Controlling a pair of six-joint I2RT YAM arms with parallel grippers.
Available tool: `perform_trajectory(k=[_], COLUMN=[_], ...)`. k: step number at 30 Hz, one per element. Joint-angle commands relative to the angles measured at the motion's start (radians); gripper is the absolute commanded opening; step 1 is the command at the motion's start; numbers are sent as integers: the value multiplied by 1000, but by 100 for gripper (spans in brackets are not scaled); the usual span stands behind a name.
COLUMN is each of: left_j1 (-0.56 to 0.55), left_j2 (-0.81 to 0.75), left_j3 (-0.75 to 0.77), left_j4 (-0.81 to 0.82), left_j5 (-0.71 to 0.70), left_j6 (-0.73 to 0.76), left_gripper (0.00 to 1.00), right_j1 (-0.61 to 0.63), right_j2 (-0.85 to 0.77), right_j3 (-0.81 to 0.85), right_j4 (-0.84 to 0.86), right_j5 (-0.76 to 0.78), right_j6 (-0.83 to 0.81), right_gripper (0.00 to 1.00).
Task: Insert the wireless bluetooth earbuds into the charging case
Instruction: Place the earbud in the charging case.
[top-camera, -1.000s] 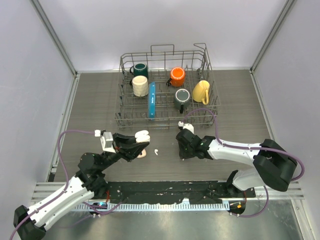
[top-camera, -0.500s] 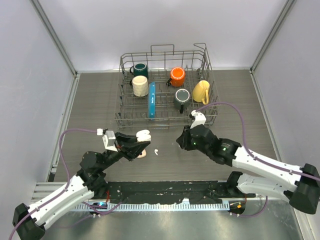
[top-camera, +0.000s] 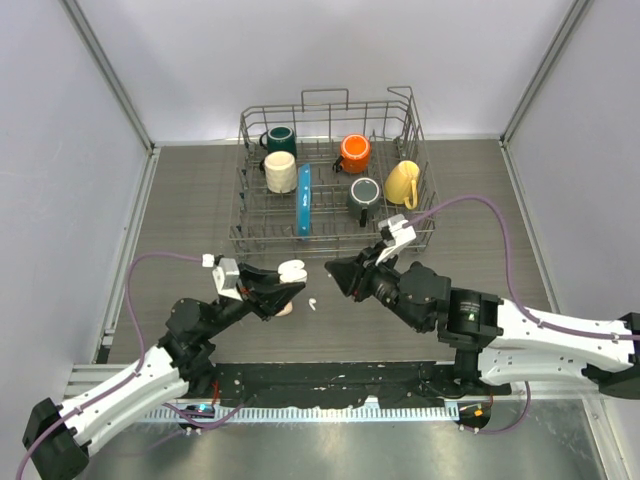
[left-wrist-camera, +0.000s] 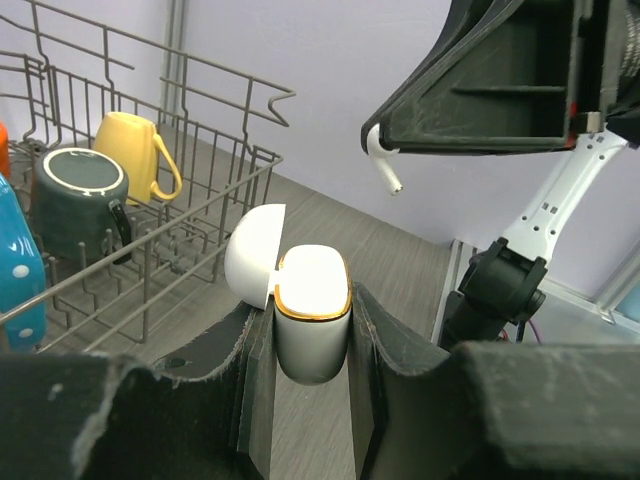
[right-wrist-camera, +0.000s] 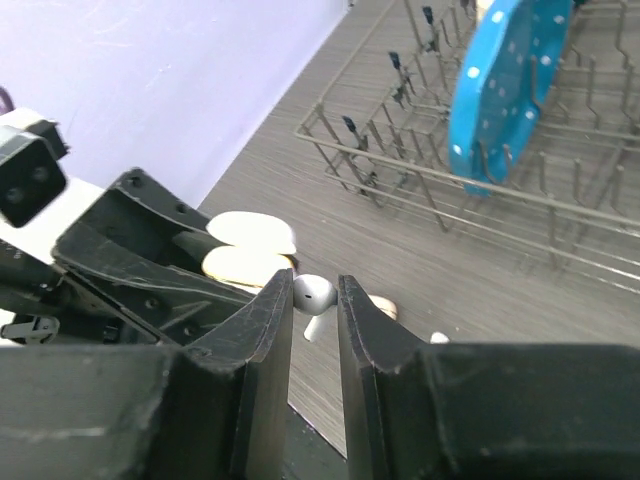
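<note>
one white earbud (right-wrist-camera: 313, 294) is pinched between the narrowed fingers of the right gripper (top-camera: 335, 272), raised over the near half of the table (top-camera: 180, 200), near the open charging case (left-wrist-camera: 313, 345) that the left gripper (left-wrist-camera: 306, 300) clamps upright, lid tipped back. a second white earbud (top-camera: 313, 302) lies on the table between the two grippers, and a pale pink-beige rounded object lies partly under the left gripper. a wire dish rack (top-camera: 243, 140) with mugs (top-camera: 403, 183) stands by the far edge.
</note>
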Motion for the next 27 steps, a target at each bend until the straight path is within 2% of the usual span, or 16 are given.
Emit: perform_trajectory(k=[1,5,11,27], left_j1=[1,1,2,1], left_j2=[10,22,23,25], left_j3=[17,37,42,70], left_j4=[70,67,58,53], left_j5=[48,100,102,105], left_j6=[11,36,65,62], left_gripper=[0,0,0,0], right_j1=[68,99,104,121], right_j2=[68,121,113,176], right_j3=[52,60,50,64], right_j4=[180,253,282,265], right_j5=[96,85,67,42], right_j6=[-131,-190,-204,-232], right_gripper=[1,1,1,1])
